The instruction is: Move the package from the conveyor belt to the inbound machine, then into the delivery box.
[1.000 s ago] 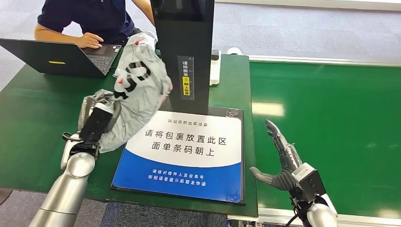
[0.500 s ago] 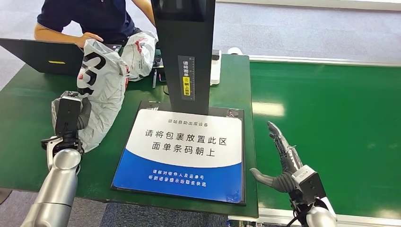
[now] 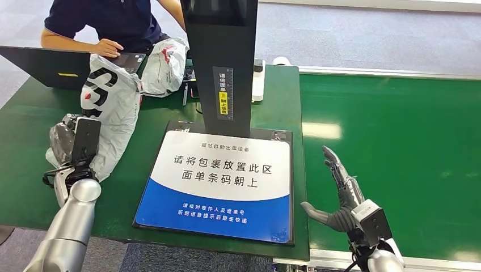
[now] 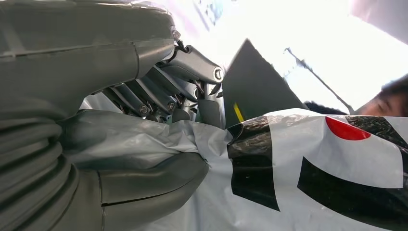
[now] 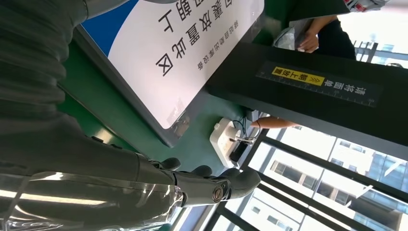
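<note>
Left hand (image 3: 77,148) gripped package (image 3: 108,107) at its lower end; bag's long axis ran toward one o'clock, over table's left side, scanner pad (image 3: 221,187) at three o'clock. Right hand (image 3: 340,195) hung open, empty, farther off.

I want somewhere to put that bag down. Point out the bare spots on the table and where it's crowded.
The white and blue pad of the machine lies bare, bordered by the black column behind. The green belt beyond the right hand is bare too. Crowded: the far left corner, with the laptop, a second bag and the bag in the left hand.
</note>
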